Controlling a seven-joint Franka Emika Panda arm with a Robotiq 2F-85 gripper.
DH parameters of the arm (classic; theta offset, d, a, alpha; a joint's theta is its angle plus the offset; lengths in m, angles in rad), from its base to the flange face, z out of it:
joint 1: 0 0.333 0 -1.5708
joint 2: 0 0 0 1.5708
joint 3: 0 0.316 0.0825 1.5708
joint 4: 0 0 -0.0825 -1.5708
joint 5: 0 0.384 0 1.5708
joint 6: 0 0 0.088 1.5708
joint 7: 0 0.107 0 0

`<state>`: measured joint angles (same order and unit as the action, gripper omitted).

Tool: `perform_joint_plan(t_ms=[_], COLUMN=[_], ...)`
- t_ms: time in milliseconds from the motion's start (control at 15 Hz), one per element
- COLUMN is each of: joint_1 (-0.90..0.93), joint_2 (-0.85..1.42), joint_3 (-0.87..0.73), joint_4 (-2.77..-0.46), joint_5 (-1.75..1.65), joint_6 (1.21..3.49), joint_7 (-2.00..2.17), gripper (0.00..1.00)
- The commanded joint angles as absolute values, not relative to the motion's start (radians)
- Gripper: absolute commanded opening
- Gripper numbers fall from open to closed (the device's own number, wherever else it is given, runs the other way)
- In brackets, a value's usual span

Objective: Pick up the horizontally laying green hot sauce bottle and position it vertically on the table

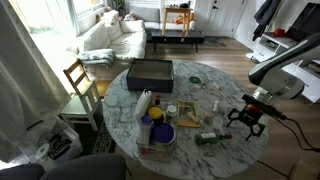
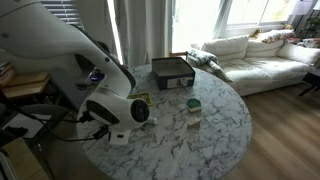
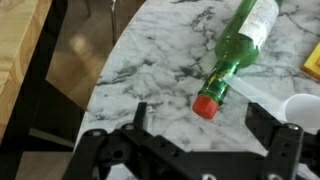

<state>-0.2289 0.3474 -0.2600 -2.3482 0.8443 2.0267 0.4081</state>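
Lying flat on the marble counter (image 3: 150, 60), the green hot sauce bottle (image 3: 238, 50) is pointing its red cap (image 3: 205, 105) toward 7 o'clock in the wrist view. Its long axis is running up toward 1 o'clock, where the frame's top edge is cutting off the base. The pincer (image 3: 200, 128) is hovering just short of the cap, its jaws standing wide apart and gripping nothing. In an exterior view the bottle (image 1: 209, 138) is showing as a small green shape near the counter's rim at about 5 o'clock of the round top. It is lying roughly 9 to 3 o'clock just beside the pincer (image 1: 246, 122), with the right end carrying the cap. In an exterior view the white arm (image 2: 60, 50) is filling the left side and hiding the bottle, while a black box (image 2: 172, 70) is sitting at the counter's far edge.
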Motion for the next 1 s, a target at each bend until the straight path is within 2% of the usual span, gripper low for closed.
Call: perform_joint_plan(t_ms=[0, 533, 600, 733, 933], joint_1=[-0.23, -0.247, -0.25, -0.251, -0.251], joint_2=[0.363, 0.396, 0.396, 0.397, 0.4], joint_3=[-0.262, -0.27, -0.272, -0.276, -0.278], joint_4=[-2.338, -2.342, -2.345, -2.351, -2.359], joint_5=[0.88, 0.986, 0.998, 1.015, 1.034], joint_6=[2.018, 2.031, 2.031, 2.033, 2.036], joint_7=[0.423, 0.44, 0.436, 0.432, 0.431], gripper=[1.0, 1.0, 0.95, 0.7, 0.45])
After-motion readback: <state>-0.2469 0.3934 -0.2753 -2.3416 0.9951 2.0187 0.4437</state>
